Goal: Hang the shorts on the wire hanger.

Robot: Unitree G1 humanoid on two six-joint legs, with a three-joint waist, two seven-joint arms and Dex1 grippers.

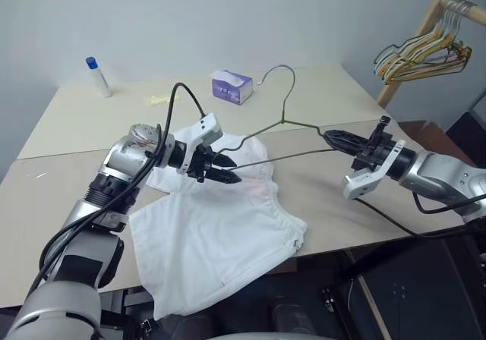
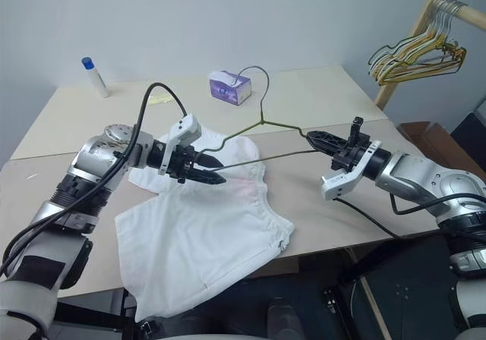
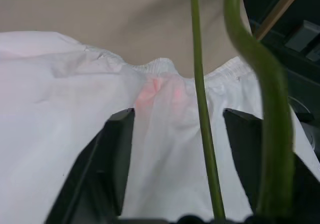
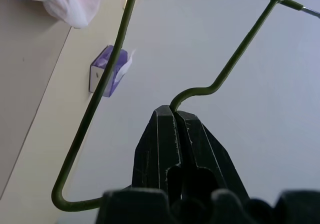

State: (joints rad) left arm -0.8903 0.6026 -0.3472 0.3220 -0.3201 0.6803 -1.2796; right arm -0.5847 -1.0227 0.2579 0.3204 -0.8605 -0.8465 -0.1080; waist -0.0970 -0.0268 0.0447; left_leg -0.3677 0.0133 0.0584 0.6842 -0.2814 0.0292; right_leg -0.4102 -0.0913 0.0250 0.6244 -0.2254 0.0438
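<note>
The white shorts (image 1: 220, 234) lie spread on the table, one leg hanging over the front edge, with a faint pink smudge near the gathered waistband (image 3: 160, 91). The olive-green wire hanger (image 1: 282, 121) is held above them, hook pointing away from me. My right gripper (image 1: 330, 136) is shut on the hanger's right corner (image 4: 182, 96). My left gripper (image 1: 230, 170) is just over the shorts' waistband. Its fingers (image 3: 117, 149) stand apart, with the hanger's bottom wire (image 3: 202, 109) running between them and touching neither.
A purple tissue box (image 1: 231, 86) and a white bottle with a blue cap (image 1: 99, 77) stand on the far table. A wooden rack with a bunch of yellow and pale hangers (image 1: 421, 51) is at the back right. The table's front edge (image 1: 357, 237) runs underneath the shorts.
</note>
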